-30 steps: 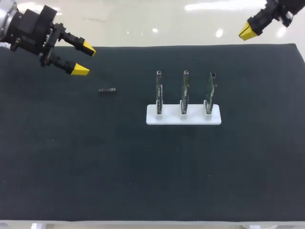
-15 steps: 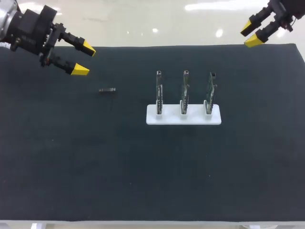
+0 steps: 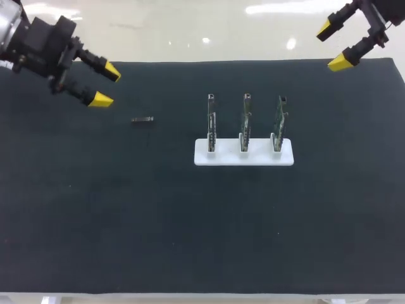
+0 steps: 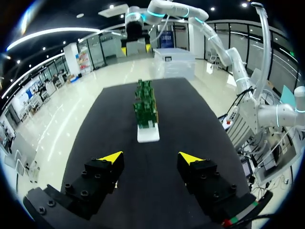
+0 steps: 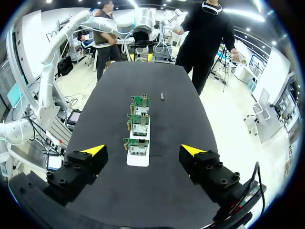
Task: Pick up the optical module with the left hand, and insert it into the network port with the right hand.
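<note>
Fingers [image 3: 100, 99] wide on left gripper [image 3: 107, 85], right gripper [image 3: 331, 45]; slim optical module [image 3: 143, 120] on matte mat [image 3: 126, 221].

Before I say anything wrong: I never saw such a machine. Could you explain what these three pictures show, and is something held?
It is a robot with two arms. One picture looks down from above and behind; the two round ones come from cameras on the wrists. The left gripper and the right gripper hang near two corners of the black mat, both open, holding nothing. On the mat lies a small dark optical module, and a white holder carries three upright circuit boards.
</note>
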`<state>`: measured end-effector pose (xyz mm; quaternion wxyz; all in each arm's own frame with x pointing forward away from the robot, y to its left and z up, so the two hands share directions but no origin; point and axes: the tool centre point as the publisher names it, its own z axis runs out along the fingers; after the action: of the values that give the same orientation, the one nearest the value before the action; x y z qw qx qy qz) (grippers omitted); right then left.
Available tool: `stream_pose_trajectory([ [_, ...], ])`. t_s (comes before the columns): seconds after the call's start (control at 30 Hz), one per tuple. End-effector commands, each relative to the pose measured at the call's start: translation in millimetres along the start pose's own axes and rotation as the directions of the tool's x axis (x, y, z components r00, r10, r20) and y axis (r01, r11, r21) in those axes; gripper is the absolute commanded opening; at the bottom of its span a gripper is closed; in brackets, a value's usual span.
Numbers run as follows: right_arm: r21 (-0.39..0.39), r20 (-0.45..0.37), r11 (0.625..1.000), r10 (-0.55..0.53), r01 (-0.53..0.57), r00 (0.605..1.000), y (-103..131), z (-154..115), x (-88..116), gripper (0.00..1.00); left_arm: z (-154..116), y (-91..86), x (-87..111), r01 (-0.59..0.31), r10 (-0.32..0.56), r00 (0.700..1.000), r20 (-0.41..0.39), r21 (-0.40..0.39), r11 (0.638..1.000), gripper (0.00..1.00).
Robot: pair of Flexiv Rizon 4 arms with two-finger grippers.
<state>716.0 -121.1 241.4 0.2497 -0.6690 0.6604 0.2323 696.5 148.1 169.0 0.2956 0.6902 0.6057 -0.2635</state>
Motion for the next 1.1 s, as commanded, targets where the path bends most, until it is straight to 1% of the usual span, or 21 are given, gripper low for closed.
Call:
stream_pose_trajectory([
  [0.03,0.002,0.001,1.000,-0.001,0.001,1.000,1,0,0,1.00,-11,0.9,14.5,0.006,-0.005,0.993,-0.115,0.014,1.000,1.00],
  [0.07,0.002,0.001,1.000,-0.001,0.001,1.000,1,0,0,1.00,-12,2.1,21.0,-0.005,0.005,0.989,-0.147,0.003,1.000,1.00],
  [0.13,0.002,0.001,1.000,-0.001,0.001,1.000,1,0,0,1.00,-15,5.1,31.5,-0.003,0.006,0.980,-0.198,0.013,1.000,1.00],
  [0.2,0.002,0.001,1.000,-0.001,0.001,1.000,1,0,0,1.00,-16,9.9,42.1,0.013,-0.013,0.959,-0.283,-0.004,1.000,1.00],
  [0.23,0.002,0.001,1.000,-0.001,0.001,1.000,1,0,0,1.00,-15,12.5,47.7,0.002,0.001,0.946,-0.325,0.010,1.000,1.00],
  [0.3,0.002,0.001,1.000,-0.001,0.001,1.000,1,0,0,1.00,-15,17.6,59.7,0.002,0.008,0.928,-0.372,0.026,1.000,1.00],
  [0.33,0.002,0.001,1.000,-0.001,0.001,1.000,1,0,0,1.00,-14,20.9,66.0,0.009,0.010,0.920,-0.392,0.046,0.999,1.00],
  [0.43,0.002,0.001,1.000,-0.001,0.001,1.000,1,0,0,1.00,-10,32.5,79.9,0.044,-0.011,0.903,-0.430,0.068,0.997,1.00],
  [0.57,0.002,0.001,1.000,-0.001,0.001,1.000,1,0,0,1.00,1,49.9,92.6,0.105,-0.063,0.871,-0.488,0.059,0.993,1.00],
  [0.67,0.002,0.001,1.000,-0.001,0.001,1.000,1,0,0,1.00,9,61.2,97.5,0.125,-0.079,0.857,-0.508,0.058,0.990,1.00],
  [0.73,0.002,0.001,1.000,-0.001,0.001,1.000,1,0,0,1.00,12,67.8,100.0,0.129,-0.072,0.847,-0.527,0.071,0.989,1.00],
  [0.8,0.002,0.001,1.000,-0.001,0.001,1.000,1,0,0,1.00,16,74.0,103.2,0.131,-0.076,0.838,-0.540,0.065,0.989,1.00],
  [0.87,0.002,0.001,1.000,-0.001,0.001,1.000,1,0,0,1.00,22,80.5,107.2,0.161,-0.096,0.813,-0.575,0.063,0.985,1.00],
  [0.9,0.002,0.001,1.000,-0.001,0.001,1.000,1,0,0,1.00,25,83.2,109.7,0.168,-0.092,0.804,-0.588,0.076,0.983,1.00],
  [1.0,0.002,0.001,1.000,-0.001,0.001,1.000,1,0,0,1.00,34,90.1,115.9,0.175,-0.093,0.784,-0.613,0.076,0.982,1.00],
  [1.1,0.002,0.001,1.000,-0.001,0.001,1.000,1,0,0,1.00,41,97.9,120.0,0.195,-0.115,0.774,-0.622,0.061,0.979,1.00],
])
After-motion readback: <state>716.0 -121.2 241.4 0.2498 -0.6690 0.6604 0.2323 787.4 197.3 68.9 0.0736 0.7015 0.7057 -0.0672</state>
